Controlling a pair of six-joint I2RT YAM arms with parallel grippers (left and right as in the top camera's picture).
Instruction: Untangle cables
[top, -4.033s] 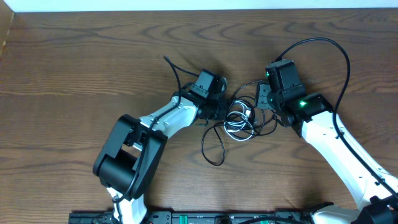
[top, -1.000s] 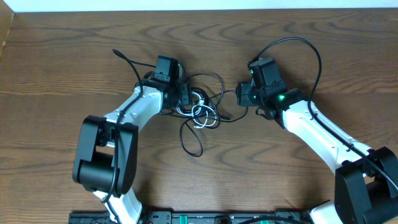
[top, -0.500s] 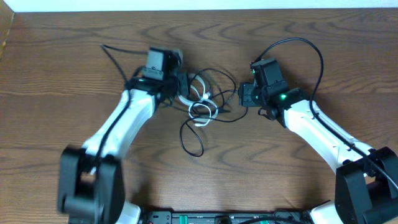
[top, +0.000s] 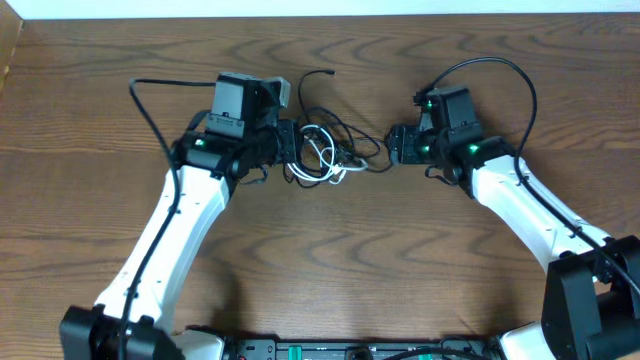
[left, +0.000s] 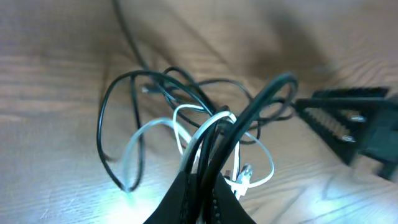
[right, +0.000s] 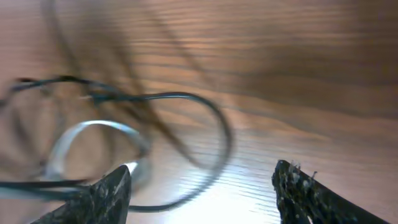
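Hardly begun: gripping tangled cables (top: 322, 152) with left end effector (left: 202, 186), right end effector (right: 202, 190) spread open; separating all remains.

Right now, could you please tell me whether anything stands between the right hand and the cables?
Nothing visible does. The open right hand faces the cables directly over the table; the left hand is shut on them from the opposite side.
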